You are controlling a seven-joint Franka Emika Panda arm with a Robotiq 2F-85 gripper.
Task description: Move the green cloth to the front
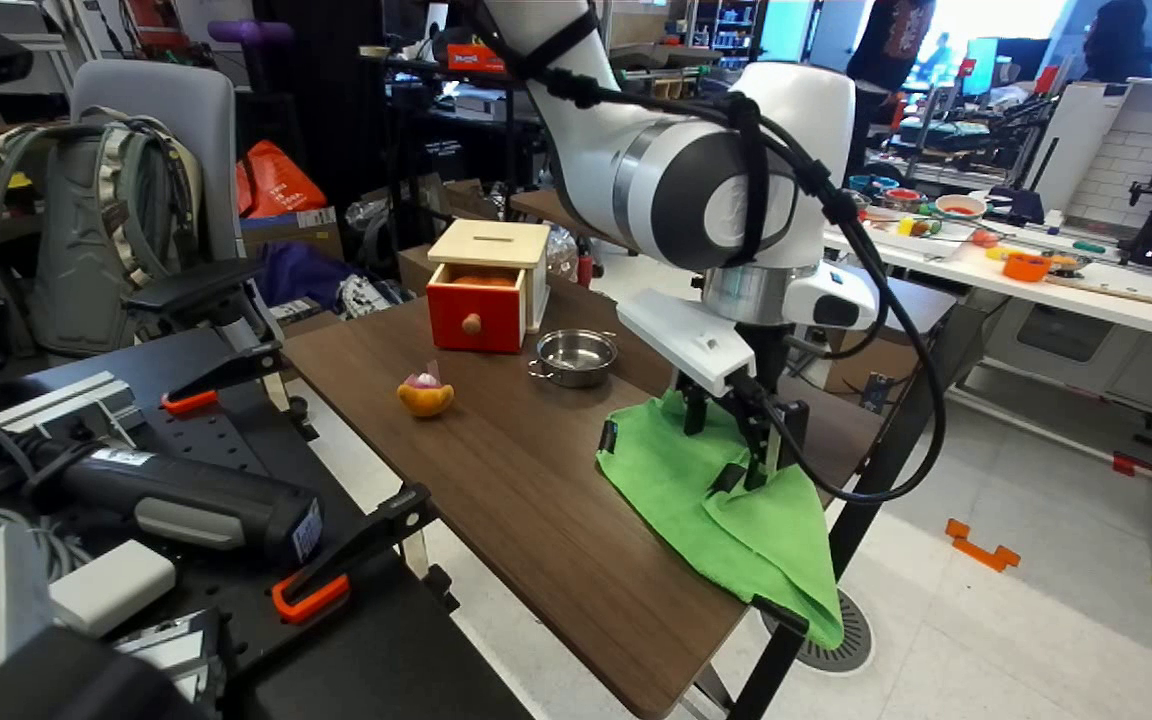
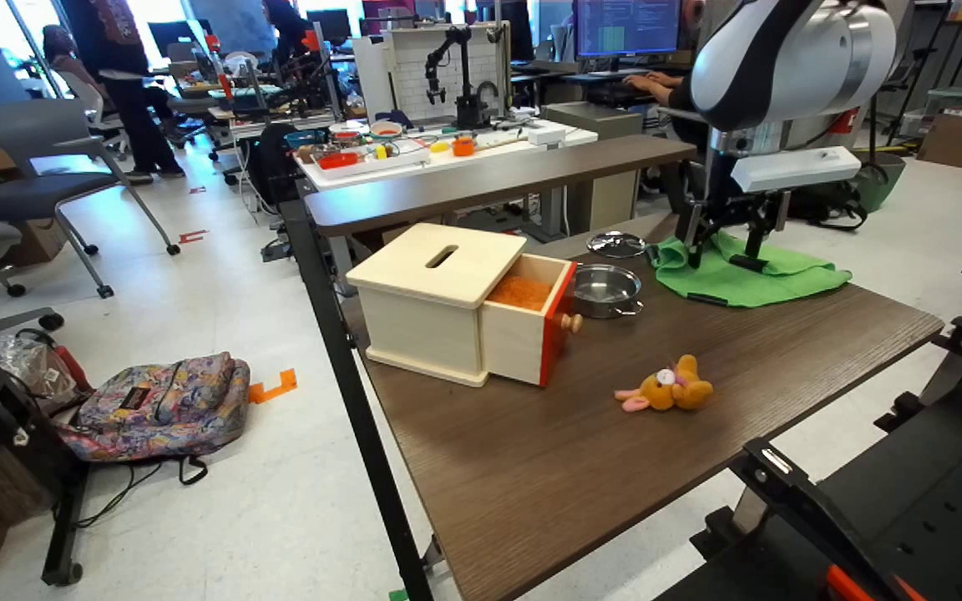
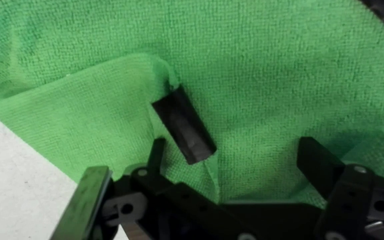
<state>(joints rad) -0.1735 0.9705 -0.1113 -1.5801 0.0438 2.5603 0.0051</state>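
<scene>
The green cloth lies spread and partly folded on the brown table, with dark tabs on its edges. One part of it hangs over the table edge in an exterior view. The cloth also shows in an exterior view and fills most of the wrist view. My gripper points down at the cloth, with its fingers spread wide apart. In the wrist view, the gripper has the fingertips over the cloth. A dark tab and a raised fold lie between them, near one finger. Whether the tips touch the cloth is hard to tell.
A wooden box with an open red-fronted drawer stands on the table. A steel pot, its lid and an orange plush toy are there too. Black clamps grip the table edge.
</scene>
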